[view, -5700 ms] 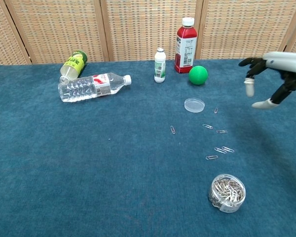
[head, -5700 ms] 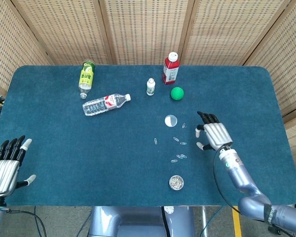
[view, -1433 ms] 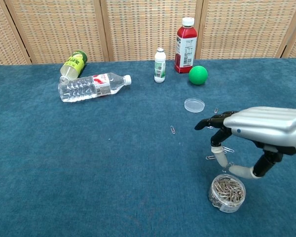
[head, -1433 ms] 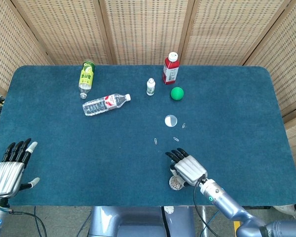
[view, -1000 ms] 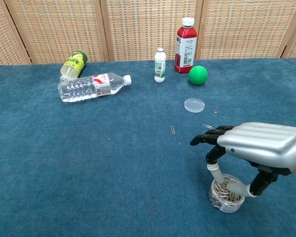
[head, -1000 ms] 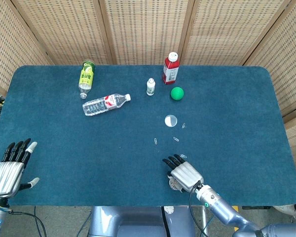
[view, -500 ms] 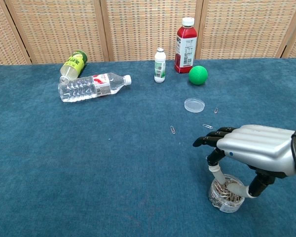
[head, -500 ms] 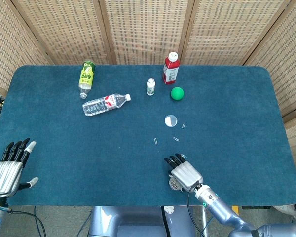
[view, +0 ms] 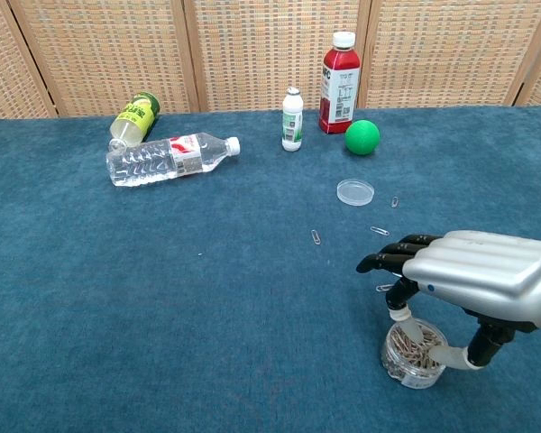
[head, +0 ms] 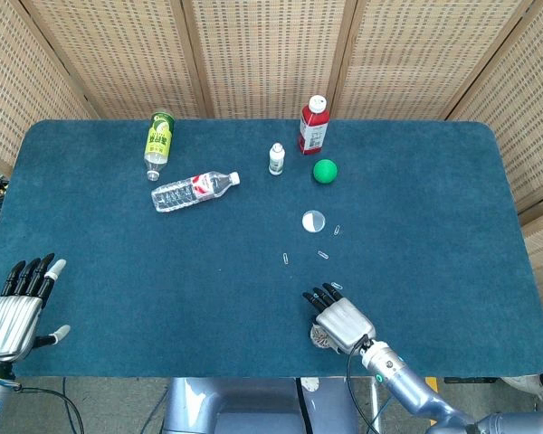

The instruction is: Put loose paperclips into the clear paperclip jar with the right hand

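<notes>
**Right hand poised over the paperclip jar at the near edge of the bench**

The bench (head: 100, 271), covered in dark blue cloth, fills both views, with woven screens (head: 262, 54) standing behind it.

The right hand (view: 473, 271) hangs palm down directly over the clear paperclip jar (view: 415, 354), which stands upright near the front edge and is well filled with silver clips. Its dark fingers (view: 398, 253) reach forward and apart, while two white-tipped digits dip down to the jar's open mouth. Whether anything is pinched between them cannot be told. In the head view the right hand (head: 341, 318) covers most of the jar (head: 319, 338).

The left hand (head: 16, 303) sits at the near left corner, well apart from everything, fingers straight and spread, holding nothing.

A clear water bottle (view: 167, 156) lies on its side at the back left, with a green-and-yellow bottle (view: 133, 118) lying tilted just behind it. A red drink bottle (view: 339, 84) with a white cap stands upright at the back, a small white bottle (view: 292, 120) to its left and a green ball (view: 362, 137) near its right.

The jar's clear lid (view: 354, 191) lies flat between the ball and the jar. Loose paperclips remain on the cloth: one (view: 395, 202) just right of the lid, one (view: 379, 231) nearer the hand, one (view: 316, 237) off to the left, and one (view: 384, 288) partly under the fingers.
</notes>
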Controlling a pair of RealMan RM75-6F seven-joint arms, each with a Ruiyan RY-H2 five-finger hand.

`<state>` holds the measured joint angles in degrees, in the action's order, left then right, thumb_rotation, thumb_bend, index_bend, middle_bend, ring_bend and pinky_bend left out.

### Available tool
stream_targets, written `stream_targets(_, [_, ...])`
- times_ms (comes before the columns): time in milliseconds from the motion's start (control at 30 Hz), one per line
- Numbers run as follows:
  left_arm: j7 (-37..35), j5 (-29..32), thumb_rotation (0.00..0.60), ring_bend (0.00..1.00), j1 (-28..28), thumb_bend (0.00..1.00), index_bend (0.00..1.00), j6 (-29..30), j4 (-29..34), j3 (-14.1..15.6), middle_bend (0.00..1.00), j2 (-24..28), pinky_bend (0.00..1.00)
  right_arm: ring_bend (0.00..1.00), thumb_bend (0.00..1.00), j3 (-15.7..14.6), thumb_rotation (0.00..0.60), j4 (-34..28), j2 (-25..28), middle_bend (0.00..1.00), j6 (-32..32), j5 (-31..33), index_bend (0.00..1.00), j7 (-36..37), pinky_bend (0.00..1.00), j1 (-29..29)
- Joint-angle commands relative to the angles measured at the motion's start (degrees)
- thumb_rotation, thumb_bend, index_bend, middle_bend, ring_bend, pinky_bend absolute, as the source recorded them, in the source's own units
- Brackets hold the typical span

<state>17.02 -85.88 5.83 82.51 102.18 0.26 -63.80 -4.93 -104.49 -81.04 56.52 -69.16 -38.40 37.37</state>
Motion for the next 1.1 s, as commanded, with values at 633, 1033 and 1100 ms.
stream_targets(633, [-0.12,0.22,0.600,0.00,0.01,0.00,0.00,-0.14,-0.24,-0.12,0.00,-0.06,0.00,0.00,0.32,9.30,0.600,1.62,2.35,0.05,1.81,3.29,0.53,6.32,0.04,1.44])
stream_targets(1033, [-0.18,0.63,0.600,0.00,0.16,0.00,0.00,-0.53,-0.43,-0.20,0.00,-0.16,0.00,0.00,0.33,11.06,0.600,11.96,-4.28,0.05,-1.12,12.86,0.53,5.23,0.04,3.72])
stream_targets(1100, [-0.13,0.66,0.600,0.00,0.17,0.00,0.00,-0.55,-0.45,-0.21,0.00,-0.20,0.00,0.00,0.33,12.00,0.600,14.16,-5.62,0.05,-0.89,13.61,0.53,5.44,0.05,4.25])
